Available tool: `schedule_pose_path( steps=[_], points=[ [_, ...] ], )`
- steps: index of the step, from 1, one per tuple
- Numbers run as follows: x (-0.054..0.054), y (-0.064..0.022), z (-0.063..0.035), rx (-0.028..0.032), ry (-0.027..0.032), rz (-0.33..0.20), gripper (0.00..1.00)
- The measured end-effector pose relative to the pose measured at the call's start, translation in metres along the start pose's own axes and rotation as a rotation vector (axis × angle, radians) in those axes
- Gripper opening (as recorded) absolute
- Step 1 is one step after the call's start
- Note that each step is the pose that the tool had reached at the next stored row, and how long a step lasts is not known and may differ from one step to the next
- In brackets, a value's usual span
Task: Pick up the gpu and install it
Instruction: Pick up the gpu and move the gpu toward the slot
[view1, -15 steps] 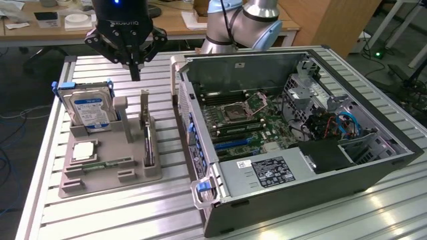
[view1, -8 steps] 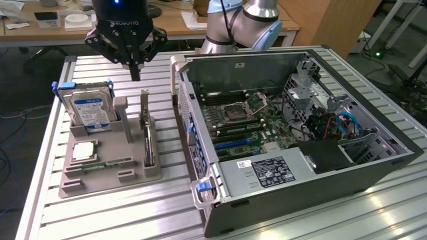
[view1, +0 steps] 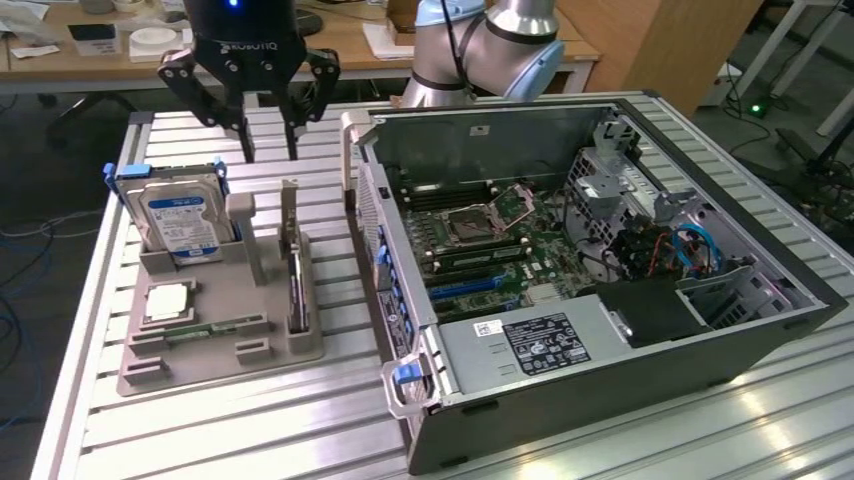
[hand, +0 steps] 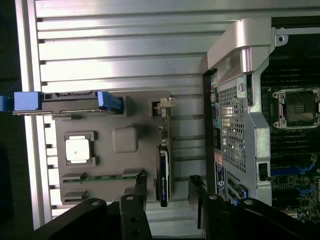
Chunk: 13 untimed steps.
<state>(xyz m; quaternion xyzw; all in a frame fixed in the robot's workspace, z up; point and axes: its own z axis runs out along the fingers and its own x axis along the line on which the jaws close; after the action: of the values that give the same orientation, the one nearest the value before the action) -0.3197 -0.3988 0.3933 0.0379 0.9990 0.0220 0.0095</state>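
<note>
The gpu (view1: 296, 290) stands on edge in the tray (view1: 200, 372) at nine o'clock of the case (view1: 601, 385), my hand (view1: 270, 150) spread wide above it farther back; I'd judge it light, stiff and fragile, best pinched across its thin faces near the top edge.

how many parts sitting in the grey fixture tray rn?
4: hard drive upright at the far end, CPU flat in front of it, memory stick on its long edge nearest the camera, gpu on edge toward the PC case. None looks hidden.

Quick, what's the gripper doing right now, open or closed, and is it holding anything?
Gripper: open, holding nothing, poised above the gpu standing on edge in the gray tray.
</note>
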Motion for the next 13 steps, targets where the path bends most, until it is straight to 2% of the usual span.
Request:
schedule_pose_path(
  steps=[2, 3, 9, 13],
  points=[
    [0.0, 0.0, 0.0, 0.0, 0.0, 0.0, 0.47],
    [0.0, 0.0, 0.0001, 0.0, 0.0001, -0.003, 0.53],
    [0.0004, -0.0009, 0.0034, -0.001, 0.0026, -0.057, 0.53],
    [0.0, -0.0068, 0.0085, -0.0012, 0.0033, -0.064, 0.53]
  ],
)
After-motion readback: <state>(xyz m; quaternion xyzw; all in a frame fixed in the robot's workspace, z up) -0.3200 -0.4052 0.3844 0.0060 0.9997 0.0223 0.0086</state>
